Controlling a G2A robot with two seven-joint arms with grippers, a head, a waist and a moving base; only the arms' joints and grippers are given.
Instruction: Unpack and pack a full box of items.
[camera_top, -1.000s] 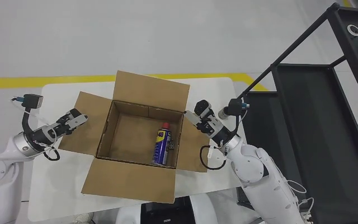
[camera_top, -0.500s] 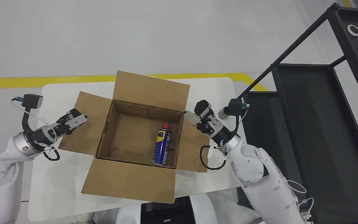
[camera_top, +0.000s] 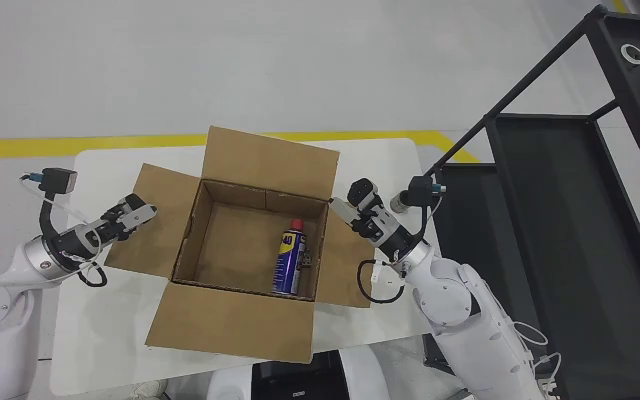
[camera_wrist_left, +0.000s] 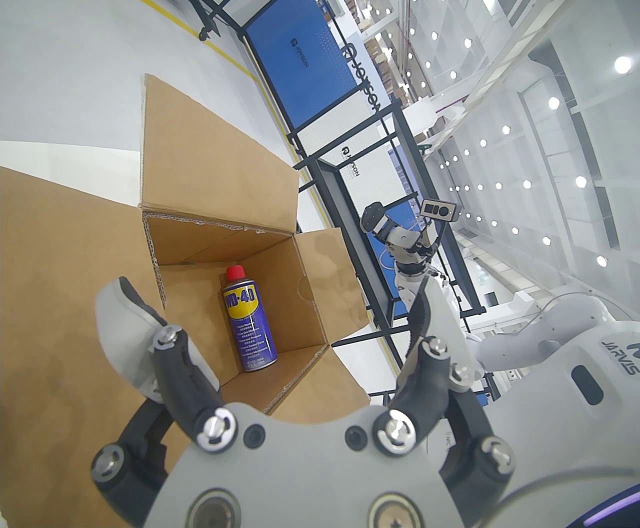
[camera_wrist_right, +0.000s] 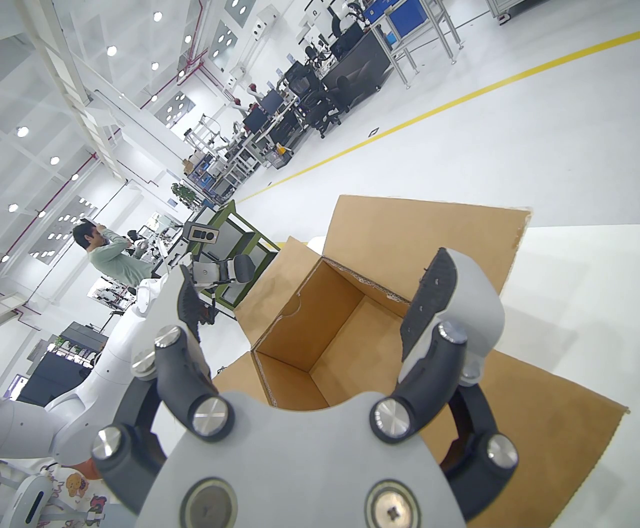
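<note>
An open cardboard box (camera_top: 225, 220) stands mid-table with all four flaps spread out. Inside it lies a blue and yellow spray can (camera_top: 290, 257) with a red cap, near the box's right wall; the left wrist view shows the spray can (camera_wrist_left: 248, 319) on the box (camera_wrist_left: 200, 165) floor. My left gripper (camera_top: 140, 214) hovers open over the left flap, empty, and its fingers frame the left wrist view around my left gripper (camera_wrist_left: 270, 320). My right gripper (camera_top: 342, 210) is open and empty above the right flap, looking into the box (camera_wrist_right: 345, 320); my right gripper (camera_wrist_right: 320, 290) holds nothing.
The white table (camera_top: 110, 310) carries the box. A black metal rack (camera_top: 540, 170) stands close on the right side. A yellow floor line (camera_top: 100, 145) runs behind the table.
</note>
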